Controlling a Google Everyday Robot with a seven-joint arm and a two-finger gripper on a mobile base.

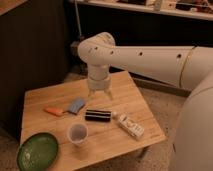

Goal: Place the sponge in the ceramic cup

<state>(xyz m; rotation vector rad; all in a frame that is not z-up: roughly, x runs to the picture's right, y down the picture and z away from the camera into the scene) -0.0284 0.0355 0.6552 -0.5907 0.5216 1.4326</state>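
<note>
Wooden table (131,97) on speckled floor (160,107); end effector (99,96) hangs above it, spread, empty

One sponge (76,105), one cup (77,133); claw (99,95) above

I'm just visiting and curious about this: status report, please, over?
Two-finger gripper over the wooden table, jaws open, empty. Flat blue sponge lies on the table, not yet in the round white ceramic cup. Black cylinder beside them, not between.

Black cylinder (97,115) lies between gripper (99,96) and ceramic cup (77,133)
</note>
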